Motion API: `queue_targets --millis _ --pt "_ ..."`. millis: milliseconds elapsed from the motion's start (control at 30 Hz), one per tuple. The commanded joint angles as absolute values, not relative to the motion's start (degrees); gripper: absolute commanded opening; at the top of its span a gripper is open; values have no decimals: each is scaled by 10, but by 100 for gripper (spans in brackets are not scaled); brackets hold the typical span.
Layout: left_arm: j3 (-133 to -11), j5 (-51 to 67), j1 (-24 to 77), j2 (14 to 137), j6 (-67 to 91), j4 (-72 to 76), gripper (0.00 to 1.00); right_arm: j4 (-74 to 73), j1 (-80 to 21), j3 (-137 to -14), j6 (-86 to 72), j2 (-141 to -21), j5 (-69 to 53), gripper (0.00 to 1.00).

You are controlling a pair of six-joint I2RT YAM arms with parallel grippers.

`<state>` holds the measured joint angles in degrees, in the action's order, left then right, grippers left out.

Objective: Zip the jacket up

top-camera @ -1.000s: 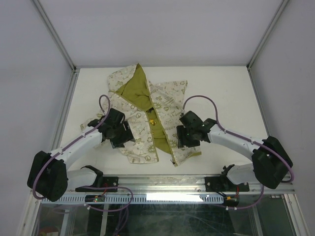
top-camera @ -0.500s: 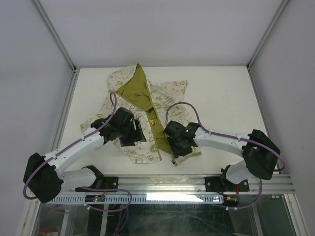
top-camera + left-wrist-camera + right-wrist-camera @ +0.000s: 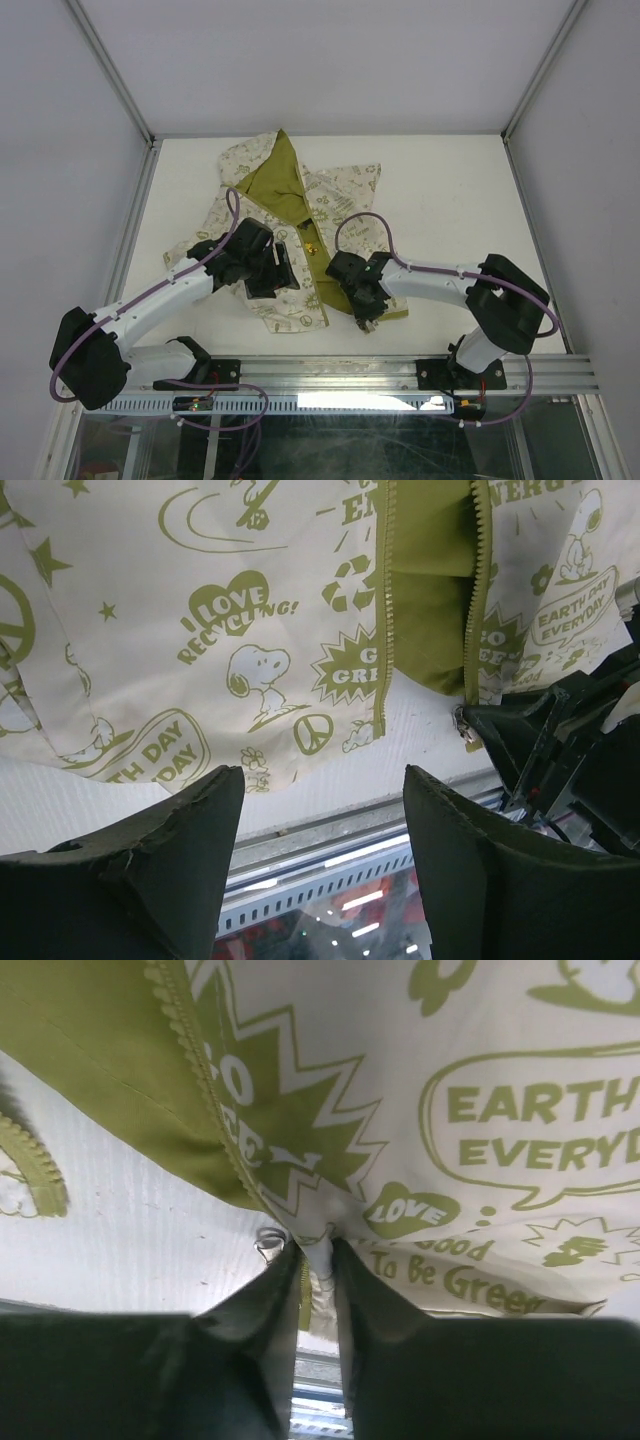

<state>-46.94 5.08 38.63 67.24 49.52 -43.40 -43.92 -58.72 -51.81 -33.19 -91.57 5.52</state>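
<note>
The jacket (image 3: pixel 300 215), cream-white with olive prints and olive lining, lies open on the white table. In the left wrist view its left panel (image 3: pixel 200 630) and both zipper rows (image 3: pixel 383 600) show, with a metal zipper pull (image 3: pixel 463 725) at the right row's bottom. My left gripper (image 3: pixel 283 272) is open and empty over the left panel's hem (image 3: pixel 320 810). My right gripper (image 3: pixel 365 315) is shut on the jacket's right bottom hem by the zipper end (image 3: pixel 318 1270); a small metal ring (image 3: pixel 268 1240) sits just left of its fingers.
The table's near edge and a metal rail (image 3: pixel 340 370) run just below the jacket hem. Frame posts (image 3: pixel 130 160) and white walls bound the table left and right. The right arm's purple cable (image 3: pixel 360 225) loops over the jacket.
The right gripper moved left and down to the jacket's right bottom corner and closed on the hem. The left gripper shifted right over the left panel and rose a little.
</note>
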Motion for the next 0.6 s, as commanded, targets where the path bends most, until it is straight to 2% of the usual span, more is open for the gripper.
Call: queue_targets --millis 0,67,133,567 --pt "-471 76 389 669 496 -398 67 -365 -592 -482 -358 -969 97 13" --pt "-473 83 389 669 498 -388 67 -345 -592 -487 -351 -961 89 5" --pt "-474 90 389 670 498 -372 68 -312 -592 -491 -340 -948 66 0" --pt "-435 173 388 708 498 -204 71 -101 -563 -443 -315 -845 -14 0"
